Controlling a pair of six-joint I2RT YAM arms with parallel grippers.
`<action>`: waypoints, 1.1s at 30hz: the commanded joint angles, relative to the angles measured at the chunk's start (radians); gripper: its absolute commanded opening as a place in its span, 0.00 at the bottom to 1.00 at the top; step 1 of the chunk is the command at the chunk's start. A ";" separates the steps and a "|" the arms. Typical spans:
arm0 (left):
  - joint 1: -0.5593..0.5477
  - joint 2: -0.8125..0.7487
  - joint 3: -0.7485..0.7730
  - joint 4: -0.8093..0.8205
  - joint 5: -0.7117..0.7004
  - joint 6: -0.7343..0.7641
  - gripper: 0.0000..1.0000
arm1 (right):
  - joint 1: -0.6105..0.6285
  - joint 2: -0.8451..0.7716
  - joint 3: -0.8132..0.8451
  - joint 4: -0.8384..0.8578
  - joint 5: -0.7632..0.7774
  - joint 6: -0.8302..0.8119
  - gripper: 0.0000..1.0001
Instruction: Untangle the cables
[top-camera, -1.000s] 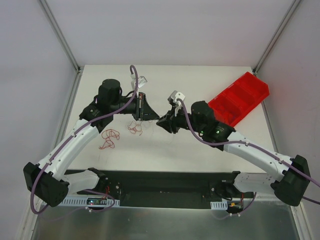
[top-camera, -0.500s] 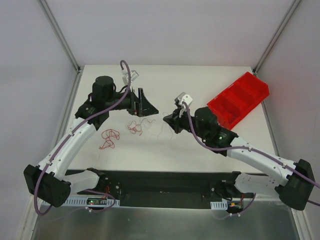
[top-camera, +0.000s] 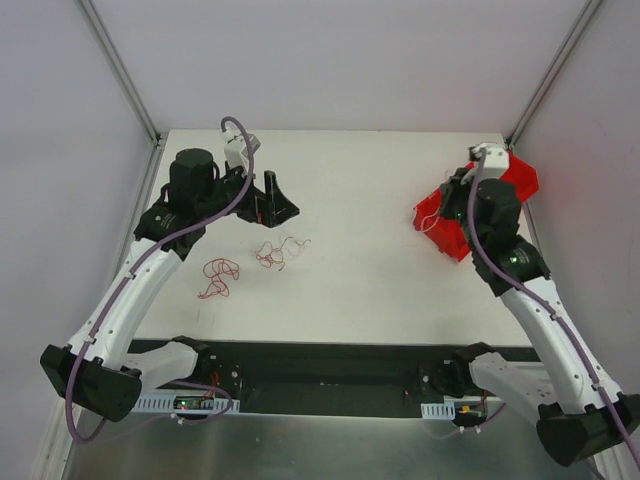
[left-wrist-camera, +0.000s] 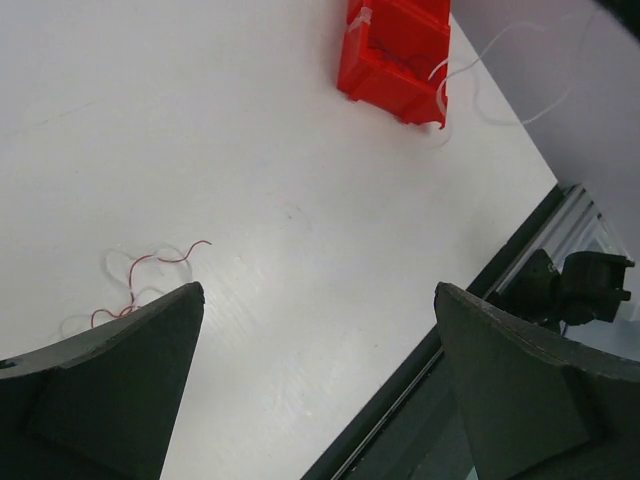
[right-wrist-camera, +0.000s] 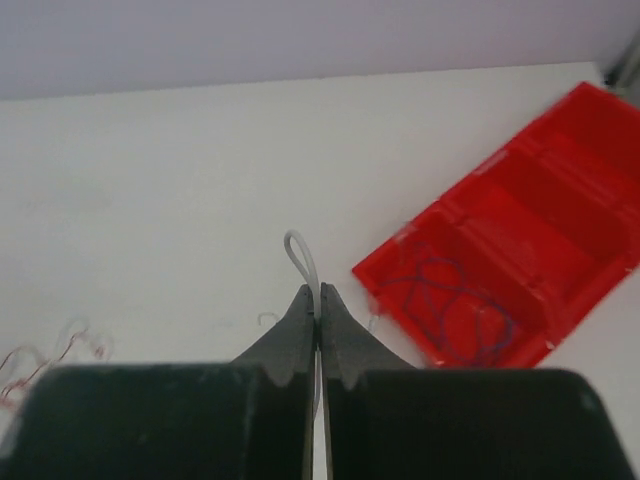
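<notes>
My right gripper (right-wrist-camera: 318, 292) is shut on a thin whitish cable (right-wrist-camera: 300, 255) whose loop sticks out past the fingertips. In the top view this gripper (top-camera: 443, 203) hangs over the left end of the red bin (top-camera: 490, 185). A blue cable (right-wrist-camera: 455, 300) lies curled inside the bin (right-wrist-camera: 530, 230). My left gripper (top-camera: 285, 198) stands wide open and empty above the table, behind a small red and whitish tangle of cables (top-camera: 272, 252). Another red squiggle (top-camera: 220, 278) lies further left. The left wrist view shows the tangle (left-wrist-camera: 150, 262) beside the left finger (left-wrist-camera: 130, 380).
The red bin (left-wrist-camera: 395, 45) sits tilted at the table's right rear, with the whitish cable (left-wrist-camera: 450, 75) dangling by it in the left wrist view. White walls enclose the table on three sides. A black rail (top-camera: 320, 375) runs along the near edge.
My left gripper opened and drew back to the left. My right gripper closed on the whitish cable and carried it right, from the table's middle to over the red bin.
</notes>
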 joint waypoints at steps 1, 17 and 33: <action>0.004 0.019 -0.010 -0.012 -0.080 0.091 0.98 | -0.199 0.021 0.133 -0.109 0.078 0.014 0.00; 0.002 0.053 -0.147 0.073 -0.078 0.096 0.95 | -0.577 0.432 0.442 -0.106 0.096 0.060 0.00; 0.002 0.043 -0.156 0.073 -0.077 0.101 0.95 | -0.660 0.688 0.407 0.031 0.055 0.114 0.00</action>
